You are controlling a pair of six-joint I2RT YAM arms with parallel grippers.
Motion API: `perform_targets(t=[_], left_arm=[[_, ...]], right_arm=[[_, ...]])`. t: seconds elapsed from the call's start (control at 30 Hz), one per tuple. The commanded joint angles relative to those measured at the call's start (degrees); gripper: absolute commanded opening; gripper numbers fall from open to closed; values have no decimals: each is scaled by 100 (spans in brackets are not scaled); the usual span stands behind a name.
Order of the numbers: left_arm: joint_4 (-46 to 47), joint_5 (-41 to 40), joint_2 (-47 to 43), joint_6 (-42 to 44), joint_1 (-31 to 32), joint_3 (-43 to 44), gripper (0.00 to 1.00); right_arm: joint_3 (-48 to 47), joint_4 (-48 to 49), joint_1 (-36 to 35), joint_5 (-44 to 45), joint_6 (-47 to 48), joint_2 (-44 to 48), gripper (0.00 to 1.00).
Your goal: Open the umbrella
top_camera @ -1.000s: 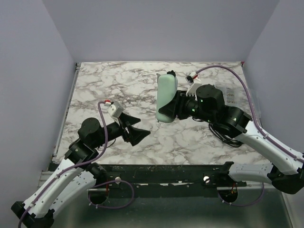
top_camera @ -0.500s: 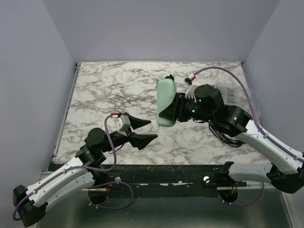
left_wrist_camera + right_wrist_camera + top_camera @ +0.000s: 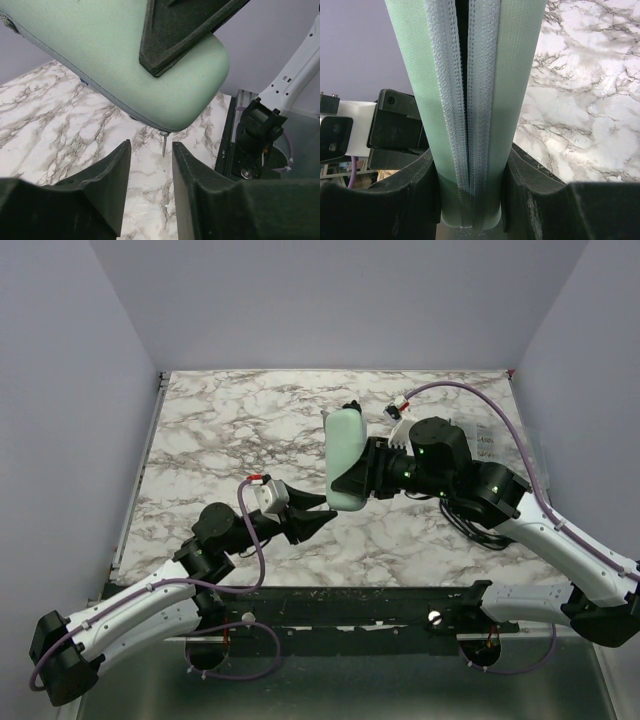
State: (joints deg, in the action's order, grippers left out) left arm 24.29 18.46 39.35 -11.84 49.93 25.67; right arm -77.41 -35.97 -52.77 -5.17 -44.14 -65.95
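No umbrella is visible; I judge it lies inside the mint-green case (image 3: 343, 440), which the right gripper (image 3: 354, 478) clamps in the air above the tabletop (image 3: 220, 430) centre. The left gripper (image 3: 324, 512), fingers apart, hovers at 7 o'clock of the case, near its thin metal pull (image 3: 164, 142). The umbrella should be light, its fabric soft and slippery; better to hold the stiff handle.

The mint-green case (image 3: 115, 60), clamped by the right gripper (image 3: 470, 170), blocks the way just ahead of the parted jaws of the left gripper (image 3: 150, 150); bare desk (image 3: 220, 430) lies open leftward.
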Motion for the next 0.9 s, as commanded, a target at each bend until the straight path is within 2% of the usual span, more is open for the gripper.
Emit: perform_targets(t=[0.0, 0.2, 0.23, 0.3, 0.4, 0.43, 0.7, 0.87], left_arm=[[376, 112, 30, 33, 51, 97, 35], [362, 119, -29, 49, 129, 118, 35], [335, 119, -26, 63, 139, 133, 33], [301, 128, -8, 67, 148, 140, 24], [259, 150, 5, 74, 178, 178, 2], [228, 139, 3, 82, 176, 202, 0], [-265, -201, -166, 158, 191, 340, 0], [-540, -370, -277, 249, 192, 336, 0]], right_arm=[[-40, 496, 13, -155, -33, 87, 1], [-11, 510, 13, -150, -34, 64, 1], [-11, 527, 7, -154, -38, 62, 1], [13, 554, 13, -179, -55, 66, 1], [74, 591, 11, -219, -72, 82, 1], [98, 594, 13, -229, -71, 91, 1], [276, 536, 10, -310, -93, 314, 1], [352, 556, 5, -836, -65, 299, 1]])
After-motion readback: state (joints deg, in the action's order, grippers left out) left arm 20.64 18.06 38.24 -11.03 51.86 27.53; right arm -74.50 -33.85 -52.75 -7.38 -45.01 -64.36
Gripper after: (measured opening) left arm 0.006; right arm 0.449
